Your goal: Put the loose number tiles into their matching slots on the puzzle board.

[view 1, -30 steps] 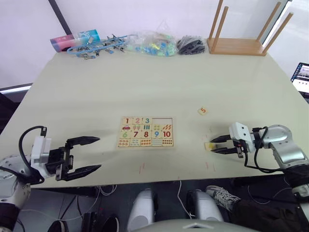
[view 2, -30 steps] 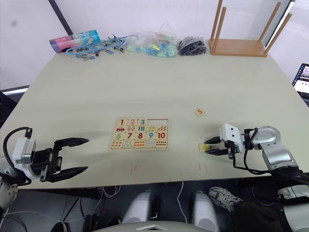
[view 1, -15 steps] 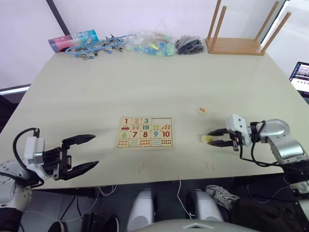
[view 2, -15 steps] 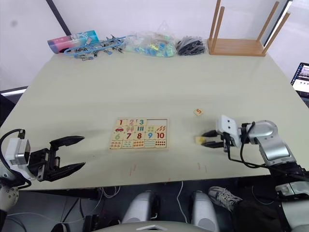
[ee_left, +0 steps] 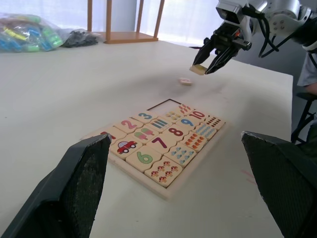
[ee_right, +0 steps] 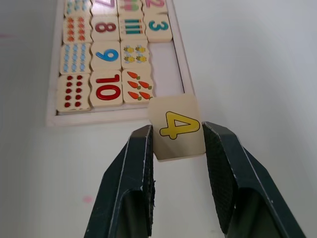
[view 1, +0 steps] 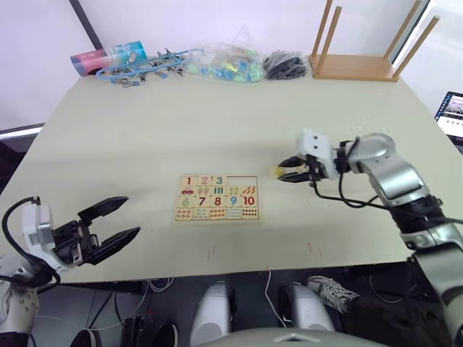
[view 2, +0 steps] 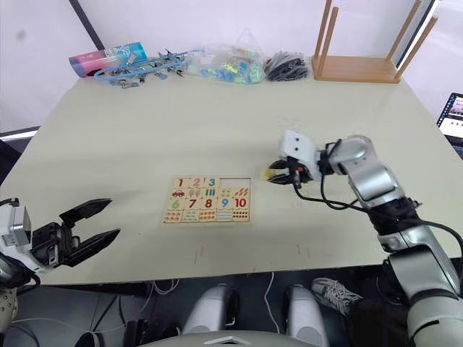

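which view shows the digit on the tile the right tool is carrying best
The right wrist view: the tile faces the camera between the right tool, showing a yellow 4. The eye views and the left wrist view show it as a small pale block, digit unreadable.

We see a large pale table (view 1: 217,123) that stands before a white wall (view 1: 217,22) with a dark slanted bar (view 1: 85,22) on it. At the far edge of the table a wooden stool (view 1: 362,50) lies upside down, beside a black bundle (view 1: 284,66), a clear bag of coloured pieces (view 1: 228,63) and a bright tube (view 1: 108,58). At the right edge a lit screen (view 1: 452,114) shows, and bright windows (ee_left: 49,10) give light behind the stool.
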`<move>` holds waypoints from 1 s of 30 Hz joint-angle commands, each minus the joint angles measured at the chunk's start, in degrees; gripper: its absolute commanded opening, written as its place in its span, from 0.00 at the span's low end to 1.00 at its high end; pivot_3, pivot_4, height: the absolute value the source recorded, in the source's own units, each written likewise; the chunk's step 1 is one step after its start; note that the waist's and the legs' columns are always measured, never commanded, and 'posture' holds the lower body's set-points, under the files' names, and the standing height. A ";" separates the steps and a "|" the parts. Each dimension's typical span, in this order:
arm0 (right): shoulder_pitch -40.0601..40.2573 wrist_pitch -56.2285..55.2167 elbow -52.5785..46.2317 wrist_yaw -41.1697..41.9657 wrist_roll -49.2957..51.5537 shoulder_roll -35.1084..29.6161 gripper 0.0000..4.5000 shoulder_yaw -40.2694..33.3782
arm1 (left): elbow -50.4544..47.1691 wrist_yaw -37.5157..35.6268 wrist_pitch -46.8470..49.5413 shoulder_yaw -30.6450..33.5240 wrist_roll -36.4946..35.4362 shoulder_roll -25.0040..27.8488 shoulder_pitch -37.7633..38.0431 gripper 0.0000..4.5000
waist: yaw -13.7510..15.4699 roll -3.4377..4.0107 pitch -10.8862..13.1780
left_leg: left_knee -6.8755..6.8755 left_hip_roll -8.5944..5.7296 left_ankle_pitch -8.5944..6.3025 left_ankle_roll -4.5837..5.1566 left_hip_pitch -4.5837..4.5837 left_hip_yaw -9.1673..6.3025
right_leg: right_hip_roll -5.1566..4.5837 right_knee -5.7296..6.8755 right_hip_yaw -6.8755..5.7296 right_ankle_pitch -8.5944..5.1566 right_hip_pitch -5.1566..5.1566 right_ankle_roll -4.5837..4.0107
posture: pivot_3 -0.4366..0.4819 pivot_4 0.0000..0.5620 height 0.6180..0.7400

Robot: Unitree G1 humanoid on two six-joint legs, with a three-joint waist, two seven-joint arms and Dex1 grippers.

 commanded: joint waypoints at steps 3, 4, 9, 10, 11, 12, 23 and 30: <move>-6.36 4.91 1.81 0.22 -2.30 4.01 0.20 3.99 | -1.96 -0.17 -0.18 2.86 3.40 -0.64 1.21 1.00 | -0.24 0.04 0.03 | 0.00 0.00 0.00 0.00 -0.01 0.02 | 0.00 0.00 -0.04 0.00 0.00 0.00 | 0.48 0.27 0.98; -7.34 5.34 2.70 0.29 -2.69 4.80 0.20 4.74 | -2.06 -0.38 -0.23 3.00 3.79 -0.80 1.22 1.00 | -0.33 0.04 0.03 | 0.00 0.00 0.00 -0.01 -0.01 0.04 | 0.00 0.00 -0.04 0.00 0.00 0.00 | 0.48 0.27 0.98; -11.04 7.67 7.26 -0.58 -5.14 8.82 0.20 8.10 | -2.14 -1.16 -0.37 3.44 5.44 -1.09 0.80 1.00 | -1.00 0.03 0.05 | 0.01 0.00 0.00 -0.01 -0.01 0.03 | 0.00 0.02 -0.05 0.00 0.00 0.00 | 0.48 0.27 0.98; -11.55 8.11 7.98 -0.93 -5.49 9.63 0.20 8.48 | -2.25 -0.99 0.00 3.70 5.33 -1.27 0.65 1.00 | -1.07 0.02 0.05 | 0.01 0.00 0.00 -0.01 -0.01 0.05 | 0.01 0.03 -0.04 0.01 0.00 0.00 | 0.48 0.27 0.98; -12.26 8.96 9.01 -1.53 -5.88 11.03 0.20 9.01 | -2.29 -1.28 -0.04 3.72 5.57 -1.33 0.61 1.00 | -1.09 0.03 0.05 | 0.01 0.00 0.00 -0.01 -0.01 0.05 | 0.02 0.04 -0.04 0.01 -0.02 0.00 | 0.48 0.27 0.98; -12.87 9.53 10.08 -2.09 -6.30 12.30 0.20 9.39 | -2.33 -1.49 0.03 3.69 5.79 -1.39 0.55 1.00 | -1.14 0.03 0.05 | 0.00 0.00 0.00 -0.01 -0.01 0.04 | 0.03 0.05 -0.04 0.01 -0.03 -0.01 | 0.48 0.27 0.98; -16.44 9.97 18.13 -5.22 -8.85 20.21 0.20 10.39 | -2.57 -2.60 0.29 3.72 7.07 -2.17 -0.32 1.00 | -1.23 -0.01 0.04 | 0.00 0.01 0.00 -0.04 -0.04 0.10 | 0.07 0.10 -0.04 0.03 -0.08 -0.05 | 0.48 0.27 0.98; -17.24 6.70 22.46 -6.18 -10.57 23.13 0.20 10.93 | -2.30 -3.40 0.97 3.83 7.05 -2.25 -0.58 1.00 | -1.43 -0.01 0.03 | -0.01 0.01 0.00 -0.05 -0.04 0.11 | 0.08 0.10 -0.04 0.03 -0.09 -0.05 | 0.48 0.27 0.98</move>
